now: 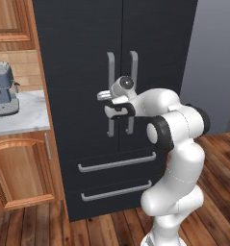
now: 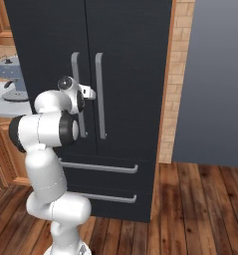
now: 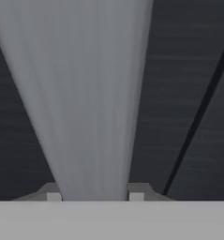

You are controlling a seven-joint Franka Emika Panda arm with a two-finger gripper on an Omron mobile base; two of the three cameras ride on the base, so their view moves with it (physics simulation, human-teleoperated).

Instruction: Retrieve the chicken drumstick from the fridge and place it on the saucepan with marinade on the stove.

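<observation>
A: Item one, fridge (image 1: 83, 72)?

B: Tall, black, both upper doors closed. Two drawers below, each with a horizontal grey bar. Two long grey vertical handles side by side at the seam between the doors.

A: Item two, the arm's jaws (image 3: 93, 196)?

B: At the left door's handle (image 3: 80, 93). In the hand view that grey bar runs up from between the two fingertips (image 3: 53, 196), one tip at each flank, both against it. Jaws pinching the handle, about midway up its length as the left base view shows it.

A: The right handle (image 1: 132, 91)?

B: Free, just beside the gripped one.

A: Drumstick?

B: Cannot tell where it is; the doors are closed and the fridge's inside is hidden.

A: Anything else to list?

B: A grey coffee machine (image 1: 2, 91) on a pale marble table (image 1: 25, 117) left of the fridge, near its back edge. Wood cabinets (image 1: 20, 173) under it. Plank floor (image 2: 200, 209). A brick strip (image 2: 168, 99) and a grey wall (image 2: 210, 79) right of the fridge.
</observation>
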